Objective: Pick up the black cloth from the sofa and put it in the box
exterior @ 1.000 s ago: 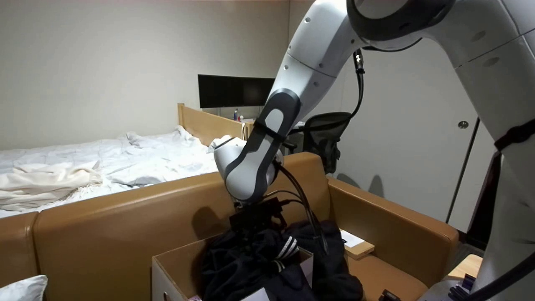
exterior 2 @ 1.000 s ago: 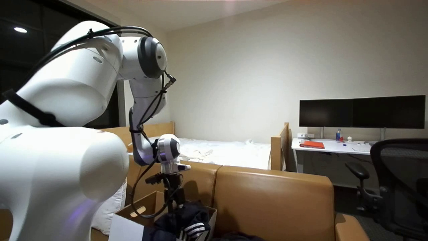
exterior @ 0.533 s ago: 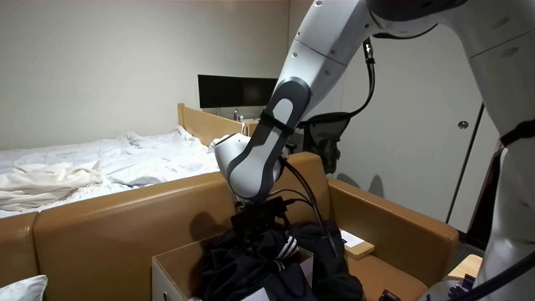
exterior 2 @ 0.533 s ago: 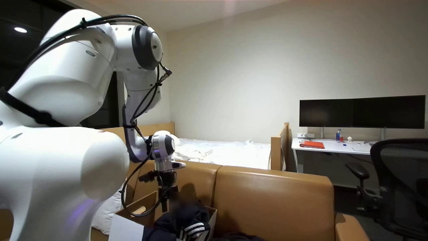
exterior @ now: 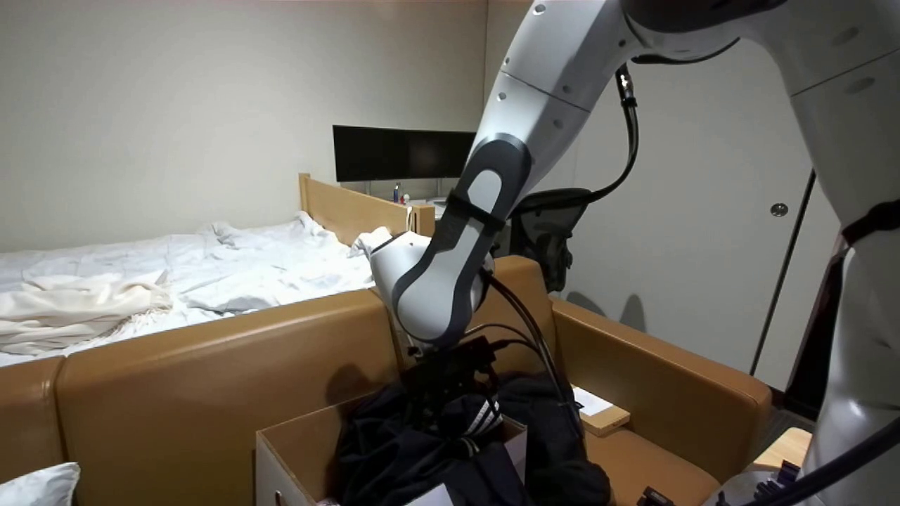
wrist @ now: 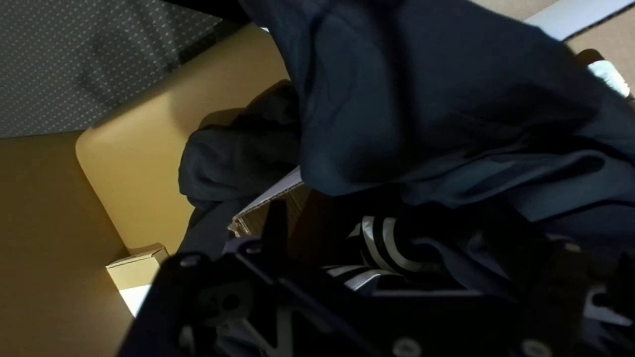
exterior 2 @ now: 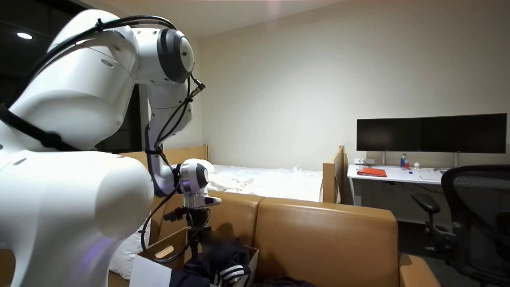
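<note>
1. Pincer (wrist: 387, 218), lower centre of the wrist view: fingers apart, black cloth (wrist: 446, 119) between and beyond them, nothing seen clamped. Whether a fingertip touches a fold: cannot tell. Risk: a hooked fold drags fabric out on the lift.
2. Cable loop (exterior 2: 142, 234), lower left of an exterior view: overlaps the near-left part of the box (exterior 2: 151, 273); contact unclear. Risk: it catches the rim and shifts or tips the box as the wrist goes up.
3. Lower centre, same view: cloth bundled partly inside the box, partly hanging over its near wall. Risk: the overhanging weight slides the rest out.
4. Dark heap (exterior 2: 285, 282), bottom edge, right of the box, on the sofa (exterior 2: 326, 239): same garment or a second, cannot tell. Risk: if joined, it tugs the cloth back; if separate and wanted, the job gets called done too soon.
</note>
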{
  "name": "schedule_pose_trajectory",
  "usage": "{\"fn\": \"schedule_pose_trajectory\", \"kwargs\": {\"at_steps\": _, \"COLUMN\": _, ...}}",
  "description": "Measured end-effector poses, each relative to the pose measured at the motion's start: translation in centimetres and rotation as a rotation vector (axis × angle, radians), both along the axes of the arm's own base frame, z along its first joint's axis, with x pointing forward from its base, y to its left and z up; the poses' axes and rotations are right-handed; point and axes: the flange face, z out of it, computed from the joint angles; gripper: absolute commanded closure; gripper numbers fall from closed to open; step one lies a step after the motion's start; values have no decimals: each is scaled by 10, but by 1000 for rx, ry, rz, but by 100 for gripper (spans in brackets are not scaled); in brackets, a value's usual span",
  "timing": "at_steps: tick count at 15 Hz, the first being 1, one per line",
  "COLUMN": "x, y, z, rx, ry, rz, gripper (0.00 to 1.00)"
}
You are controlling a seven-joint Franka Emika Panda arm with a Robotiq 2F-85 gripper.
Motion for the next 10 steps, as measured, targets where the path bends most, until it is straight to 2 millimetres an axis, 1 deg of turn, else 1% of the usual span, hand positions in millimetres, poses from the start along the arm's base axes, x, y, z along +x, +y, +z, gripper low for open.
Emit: {"fn": "schedule_pose_trajectory", "kwargs": {"at_steps": 10, "x": -25, "y": -17, "z": -21, "rx": 15, "ry": -15, "rz": 40, "gripper": 0}}
